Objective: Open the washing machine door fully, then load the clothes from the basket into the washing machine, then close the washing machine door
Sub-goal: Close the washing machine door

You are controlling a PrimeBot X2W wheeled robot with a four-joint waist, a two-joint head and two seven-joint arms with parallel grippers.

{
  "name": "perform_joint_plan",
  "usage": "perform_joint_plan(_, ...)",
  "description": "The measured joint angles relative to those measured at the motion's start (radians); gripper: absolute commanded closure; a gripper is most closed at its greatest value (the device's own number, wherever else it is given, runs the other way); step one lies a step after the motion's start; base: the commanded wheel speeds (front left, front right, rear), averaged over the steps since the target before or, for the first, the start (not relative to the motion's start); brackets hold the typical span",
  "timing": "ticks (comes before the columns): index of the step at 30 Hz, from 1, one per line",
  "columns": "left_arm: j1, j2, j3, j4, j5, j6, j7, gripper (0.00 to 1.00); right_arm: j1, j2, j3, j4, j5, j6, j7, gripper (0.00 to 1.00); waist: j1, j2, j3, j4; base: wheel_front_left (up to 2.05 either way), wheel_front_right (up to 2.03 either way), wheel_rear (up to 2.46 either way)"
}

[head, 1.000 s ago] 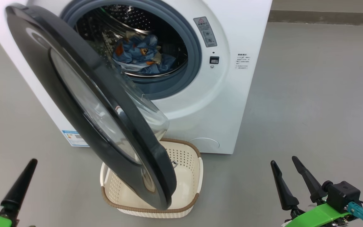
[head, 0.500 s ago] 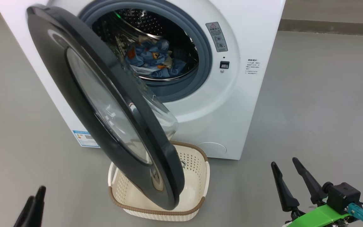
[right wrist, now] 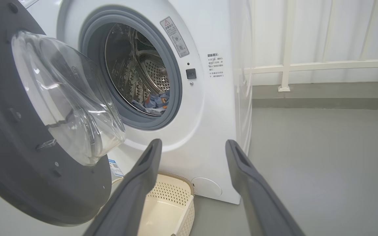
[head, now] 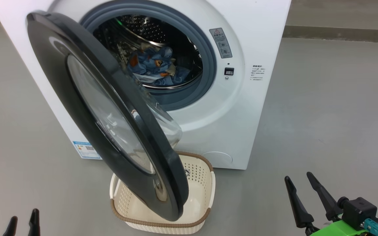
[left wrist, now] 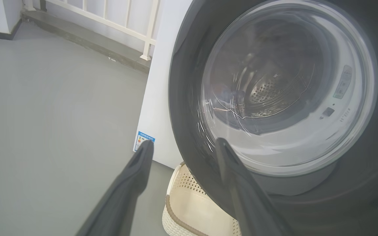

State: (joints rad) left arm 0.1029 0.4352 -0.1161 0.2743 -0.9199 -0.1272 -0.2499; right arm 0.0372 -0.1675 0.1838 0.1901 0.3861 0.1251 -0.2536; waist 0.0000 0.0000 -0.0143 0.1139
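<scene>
Head view, left end effector [head: 24,216] wide apart, empty, right end effector [head: 297,177] wide apart, empty

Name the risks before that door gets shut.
The blue patterned clothes lie near the lip of the steel drum; the glossy black-rimmed round door might pinch them against the grey gasket. That door overhangs the cream perforated basket and may clip its rim. The open left gripper could slip on the gloss.
</scene>
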Motion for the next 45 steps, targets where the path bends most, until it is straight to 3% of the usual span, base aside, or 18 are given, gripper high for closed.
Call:
perform_joint_plan(12, 0.046, -0.178, 0.198, -0.040, 0.455, -0.001, -0.001, 0.00, 0.016, 0.002, -0.020, -0.001, 0.000, 0.000, 0.000, 0.00, 0.0000, 0.0000, -0.009, -0.022, 0.00, 0.00, 0.00)
perform_joint_plan(19, 0.078, -0.223, 0.221, -0.037, 0.544, -0.004, -0.001, 0.00, 0.016, 0.002, -0.021, 0.000, 0.000, 0.000, 0.000, 0.00, 0.0001, 0.0000, -0.005, -0.028, 0.00, 0.00, 0.00)
perform_joint_plan(30, 0.083, -0.244, 0.238, -0.035, 0.563, -0.004, -0.001, 0.00, 0.016, 0.003, -0.026, 0.001, 0.000, 0.000, 0.000, 0.00, 0.0000, 0.0000, -0.002, -0.019, 0.00, 0.00, 0.00)
perform_joint_plan(31, 0.083, -0.244, 0.238, -0.035, 0.563, -0.004, -0.001, 0.00, 0.016, 0.003, -0.026, 0.001, 0.000, 0.000, 0.000, 0.30, 0.0000, 0.0000, -0.002, -0.019, 0.00, 0.00, 0.00)
perform_joint_plan(32, 0.083, -0.244, 0.239, -0.035, 0.563, -0.004, -0.001, 0.00, 0.016, 0.003, -0.026, 0.002, 0.000, 0.000, 0.000, 0.53, 0.0001, 0.0000, -0.003, -0.018, 0.00, 0.00, 0.00)
perform_joint_plan(33, 0.083, -0.245, 0.240, -0.035, 0.563, -0.004, -0.001, 0.00, 0.016, 0.003, -0.026, 0.002, 0.000, 0.000, 0.000, 0.69, 0.0000, 0.0000, -0.004, -0.017, 0.00, 0.00, 0.00)
perform_joint_plan(34, 0.083, -0.247, 0.240, -0.035, 0.563, -0.004, -0.001, 0.00, 0.015, 0.004, -0.026, 0.002, 0.000, 0.000, 0.000, 0.96, 0.0000, 0.0000, -0.004, -0.015, 0.00, 0.00, 0.00)
perform_joint_plan(35, 0.083, -0.249, 0.240, -0.035, 0.563, -0.004, -0.001, 0.00, 0.015, 0.004, -0.025, 0.003, 0.000, 0.000, 0.000, 1.00, 0.0001, 0.0000, -0.005, -0.013, 0.00, 0.00, 0.00)
perform_joint_plan(45, 0.082, -0.265, 0.243, -0.040, 0.587, -0.004, -0.001, 0.00, -0.072, 0.013, 0.019, -0.039, 0.001, 0.000, 0.000, 1.00, 0.0000, 0.0000, -0.011, 0.019, 0.00, 0.00, 0.00)
